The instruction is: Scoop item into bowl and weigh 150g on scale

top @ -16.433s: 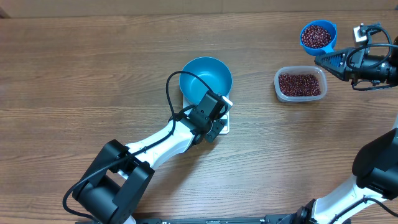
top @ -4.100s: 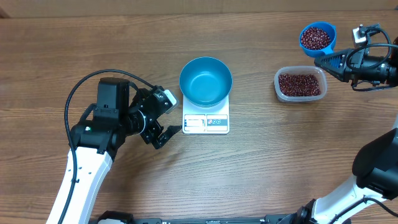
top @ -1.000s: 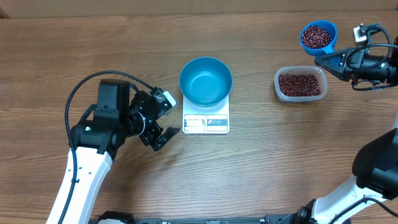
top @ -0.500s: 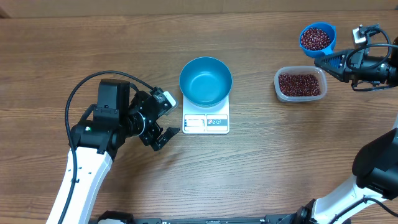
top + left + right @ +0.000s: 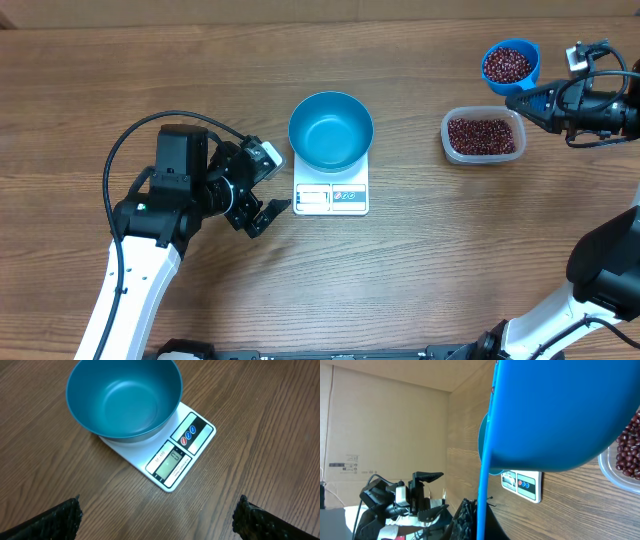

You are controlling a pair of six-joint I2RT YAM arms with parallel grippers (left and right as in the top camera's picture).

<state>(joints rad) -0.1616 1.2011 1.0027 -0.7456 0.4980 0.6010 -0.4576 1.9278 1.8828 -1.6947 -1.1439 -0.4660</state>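
Observation:
The teal-blue bowl [image 5: 331, 130] stands empty on the white scale [image 5: 331, 198], whose display faces the table's front. My left gripper [image 5: 271, 184] hovers open just left of the scale with nothing in it. In the left wrist view the bowl [image 5: 125, 400] and scale [image 5: 175, 457] lie ahead of the wide-apart fingertips [image 5: 64, 519]. At the far right my right gripper [image 5: 520, 100] is shut on the handle of a small blue scoop [image 5: 510, 64] heaped with dark red-brown beans, held beyond the clear tub. The scoop's underside [image 5: 560, 410] fills the upper right of the right wrist view.
A clear rectangular tub [image 5: 483, 135] of beans [image 5: 629, 445] sits right of the scale, under and in front of the raised scoop. The left arm's cable loops over the table at the left. Bare wood lies between bowl and tub.
The scoop of beans has stayed in place. The left arm has risen and moved off to the left; the bowl and scale have not moved.

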